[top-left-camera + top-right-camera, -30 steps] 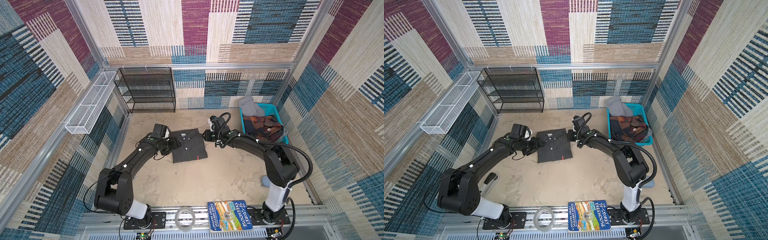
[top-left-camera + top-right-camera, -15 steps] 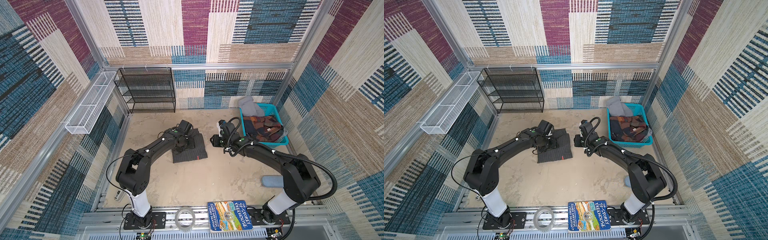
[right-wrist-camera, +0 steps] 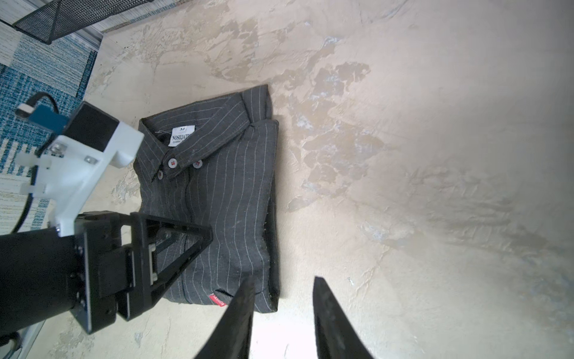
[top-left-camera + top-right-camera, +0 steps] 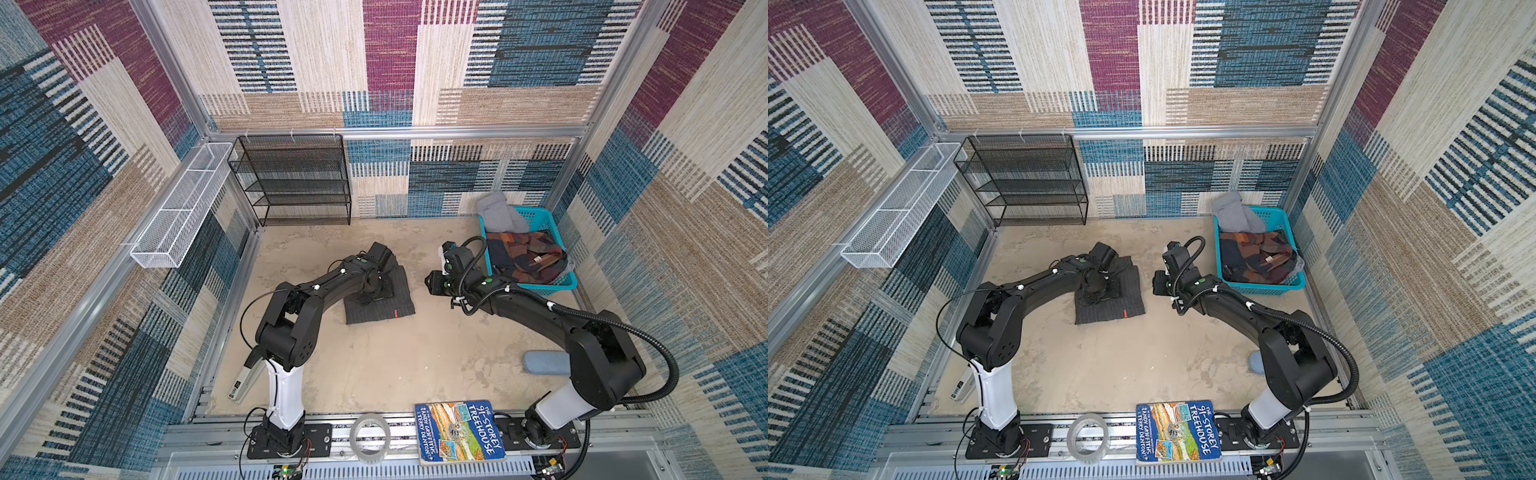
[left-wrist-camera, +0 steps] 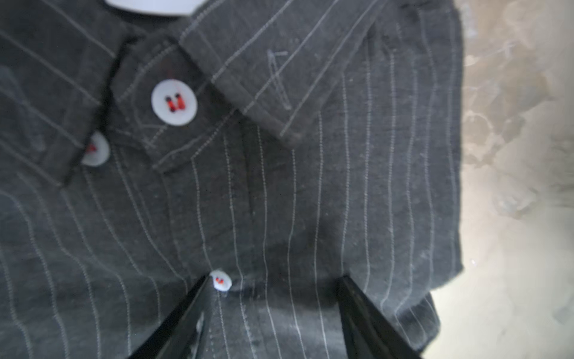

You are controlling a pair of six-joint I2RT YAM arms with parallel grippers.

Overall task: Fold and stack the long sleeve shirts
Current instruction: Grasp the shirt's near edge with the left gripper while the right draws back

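A charcoal pinstriped long sleeve shirt lies folded on the table, collar and white buttons up. My left gripper is over the shirt's middle, open. Its fingertips are down at the flat cloth beside a button, and no fold is pinched between them. The right gripper hovers open and holds nothing. It is just off the shirt's right edge, over bare table.
A teal basket at the back right holds a plaid garment and a grey one. A black wire shelf stands at the back. A white wire tray hangs on the left wall. A book and a tape roll sit on the front rail.
The left gripper has swung from the shirt's left edge to over its middle. The right gripper has drawn back a little from the shirt's right corner. The shirt lies as before.
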